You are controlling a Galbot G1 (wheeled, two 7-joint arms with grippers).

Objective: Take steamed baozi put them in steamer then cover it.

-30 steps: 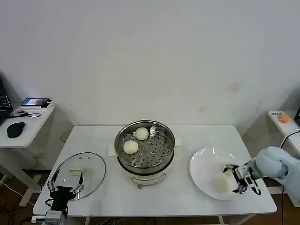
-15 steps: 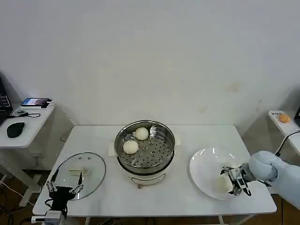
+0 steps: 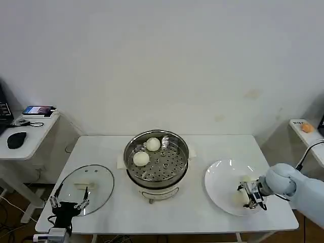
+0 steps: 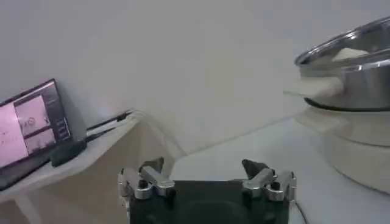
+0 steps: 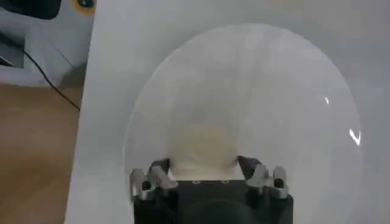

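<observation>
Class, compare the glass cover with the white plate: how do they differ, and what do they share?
The cover is clear glass with a white handle; the plate is opaque white, without one. The cover lies left of the steamer, the plate right. The plate holds baozi; the cover holds none. Both are round and flat.

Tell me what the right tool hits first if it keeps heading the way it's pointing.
Most likely the baozi on the white plate: it already sits between the right tool's open fingers, directly ahead. Depth to contact is unclear.

White table (image 3: 202,147) — steamer (image 3: 156,161) at centre, cover (image 3: 85,188) left, white plate (image 3: 223,174) right.
</observation>
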